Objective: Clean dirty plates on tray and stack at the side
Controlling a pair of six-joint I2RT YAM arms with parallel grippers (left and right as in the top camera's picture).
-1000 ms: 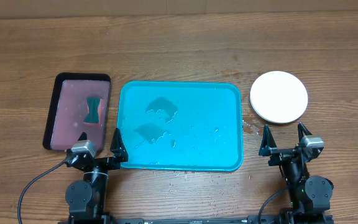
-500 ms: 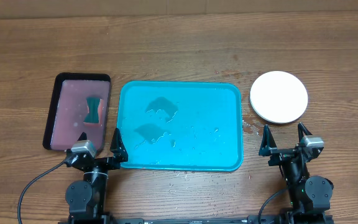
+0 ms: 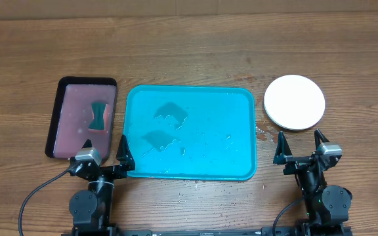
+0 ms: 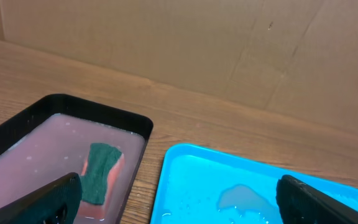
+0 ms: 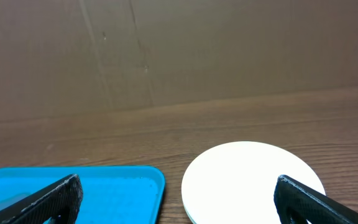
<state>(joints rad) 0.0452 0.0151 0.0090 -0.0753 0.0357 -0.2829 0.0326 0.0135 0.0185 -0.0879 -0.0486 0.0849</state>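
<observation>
Turquoise tray (image 3: 215, 105): lies flat at the middle of the table (image 3: 189, 52), long side across the overhead view; no plate is on it.
Puddles (image 3: 170, 113): two dark wet patches on the tray floor, toward its 10 o'clock part, one just beside the other.
White plate (image 3: 294, 101): rests on the wood at 2 o'clock from the tray, apart from its rim; whether other plates lie under it cannot be told.
Droplets (image 3: 261, 134): scattered on the wood between the tray's right rim and the plate.
Black-rimmed tray (image 3: 56, 124): at 9 o'clock from the turquoise one, just beside it, filled with pinkish liquid.
Sponge (image 3: 98, 115): green, lying in that liquid, toward the 3 o'clock side.
Left gripper (image 3: 105, 149): at 7 o'clock from the tray, jaws spread wide, holding nothing; one finger is over the tray's near-left corner.
Right gripper (image 3: 300, 147): at 6 o'clock from the plate, jaws spread wide, holding nothing, clear of the plate.
</observation>
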